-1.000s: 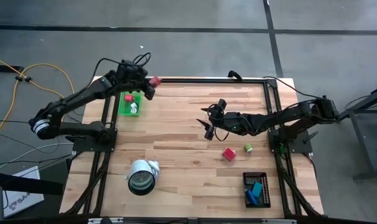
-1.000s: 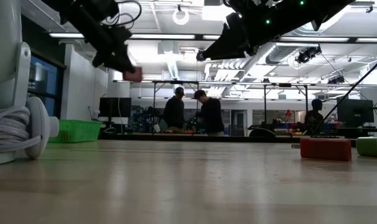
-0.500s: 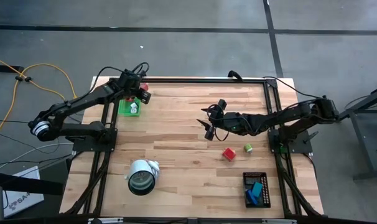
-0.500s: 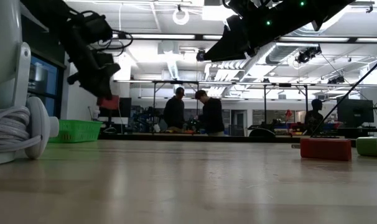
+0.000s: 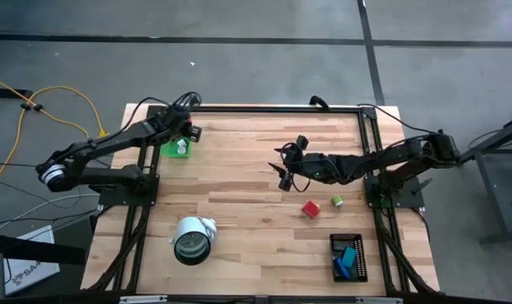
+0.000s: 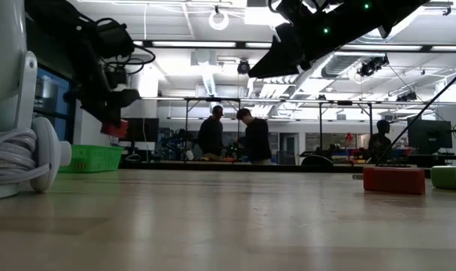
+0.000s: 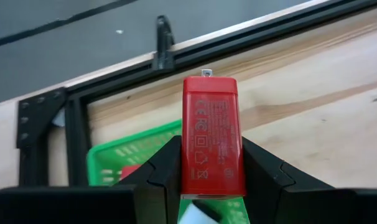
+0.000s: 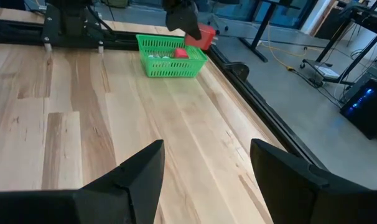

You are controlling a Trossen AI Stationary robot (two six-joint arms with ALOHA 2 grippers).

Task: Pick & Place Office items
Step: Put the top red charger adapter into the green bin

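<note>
We count one red block (image 7: 211, 134), its embossed marks unreadable, clamped in our left tool (image 7: 210, 180), one green tray (image 5: 175, 147) below; right tool (image 8: 207, 168) apart.

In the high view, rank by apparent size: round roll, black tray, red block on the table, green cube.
1. Round roll
2. Black tray
3. Red block
4. Green cube, about half the size of the red block.

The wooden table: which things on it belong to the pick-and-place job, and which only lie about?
Job:
- red rectangular plastic block held in left end effector
- red block on the table
- small green cube
- blue and teal bits
- green basket tray

Lying about:
- white-and-grey round roll
- black tray
</note>
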